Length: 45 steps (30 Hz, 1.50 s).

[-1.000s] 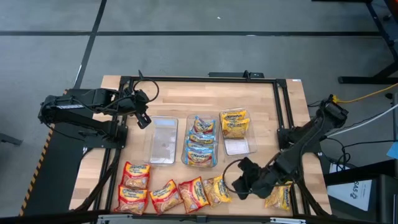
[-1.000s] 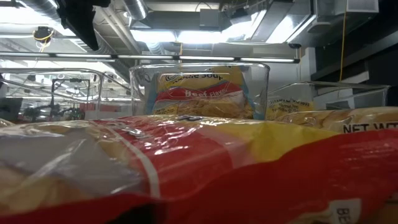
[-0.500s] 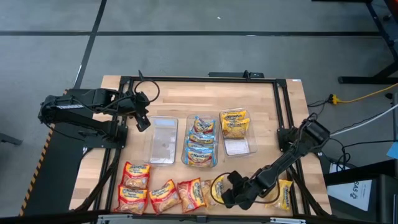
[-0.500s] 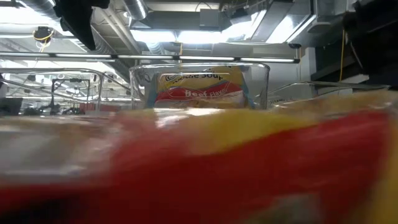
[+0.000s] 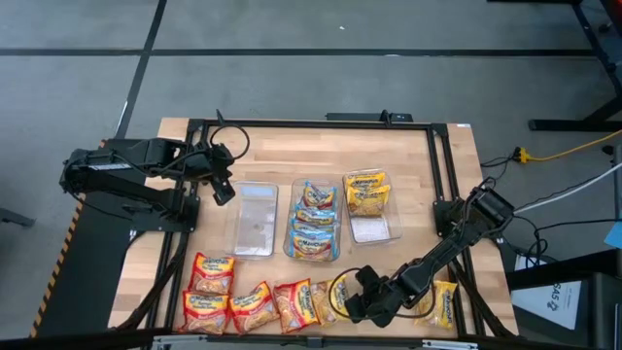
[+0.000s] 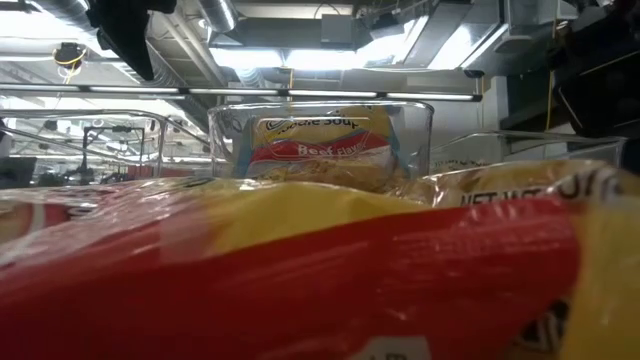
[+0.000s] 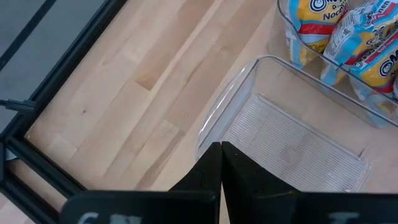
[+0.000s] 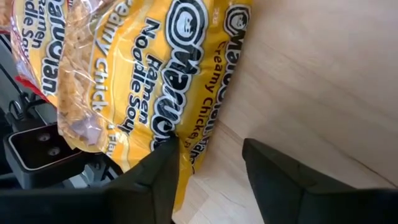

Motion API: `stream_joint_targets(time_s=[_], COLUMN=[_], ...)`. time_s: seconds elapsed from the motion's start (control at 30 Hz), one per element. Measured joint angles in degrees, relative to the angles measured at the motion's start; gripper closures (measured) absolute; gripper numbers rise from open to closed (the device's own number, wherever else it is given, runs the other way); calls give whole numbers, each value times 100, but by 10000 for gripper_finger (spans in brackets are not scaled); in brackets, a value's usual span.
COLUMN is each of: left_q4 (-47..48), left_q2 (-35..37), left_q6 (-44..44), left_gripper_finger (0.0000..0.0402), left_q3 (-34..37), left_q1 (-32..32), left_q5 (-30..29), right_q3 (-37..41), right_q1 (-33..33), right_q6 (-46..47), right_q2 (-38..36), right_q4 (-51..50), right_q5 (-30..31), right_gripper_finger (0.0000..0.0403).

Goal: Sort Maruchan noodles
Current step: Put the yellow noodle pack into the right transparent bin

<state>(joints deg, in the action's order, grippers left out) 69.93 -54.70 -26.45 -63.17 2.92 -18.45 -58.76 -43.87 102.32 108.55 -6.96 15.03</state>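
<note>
Touching right pincer (image 8: 208, 165): yellow packet (image 8: 155, 74)

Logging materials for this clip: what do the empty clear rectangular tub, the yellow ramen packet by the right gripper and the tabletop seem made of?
Empty clear rectangular tub: looks like rigid transparent plastic, glossy, with a ribbed floor and the table visible through it.
Yellow ramen packet: thin crinkly printed plastic film, shiny creases, noodles showing through a clear patch.
Tabletop: pale wood planks, apparently matte, with visible grain and seams.

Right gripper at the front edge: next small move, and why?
Probably ease down and close on the yellow Creamy Chicken packet. The right gripper is open, one finger at the packet's edge, the other over bare table; nothing is gripped yet.
</note>
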Motion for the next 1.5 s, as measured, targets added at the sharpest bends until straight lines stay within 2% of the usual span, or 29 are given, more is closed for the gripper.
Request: stream_joint_targets(time_s=[0.33, 0.4, 0.47, 0.53, 0.6, 0.77, 0.97, 1.27, 1.5], left_q4=[-82, -442, -1200, -2133, -3113, -5033, -6970, -9133, -9309], left_q2=[0, 2, 1, -47, -332, -1401, -2743, -4302, -4766], left_q6=[-48, -166, -317, -492, -606, -618, -632, -1194, -1220], left_gripper_finger=[401, 401, 401, 401, 401, 401, 398, 336, 299], left_q3=[0, 0, 1, 0, -16, -5, 1, 0, 0], left_q1=[0, 2, -37, -262, -691, -1969, -2859, -3275, -3392], left_q5=[66, 449, 1214, 1973, 2356, 2107, 2009, 1907, 1663], right_q3=[11, 11, 11, 11, 9, 9, 8, 7, 5], right_q1=[6, 6, 6, 6, 6, 4, 1, 1, 1], right_q6=[76, 38, -123, -339, -523, -825, -962, -968, -968], right_q2=[-140, -337, -559, -786, -1008, -1367, -1438, -1438, -1438], right_q4=[-48, -48, -54, -105, -83, -85, -94, -677, -1051], right_q5=[141, 210, 273, 310, 315, 123, -450, -336, -262], right_gripper_finger=[233, 233, 233, 233, 233, 233, 233, 233, 233])
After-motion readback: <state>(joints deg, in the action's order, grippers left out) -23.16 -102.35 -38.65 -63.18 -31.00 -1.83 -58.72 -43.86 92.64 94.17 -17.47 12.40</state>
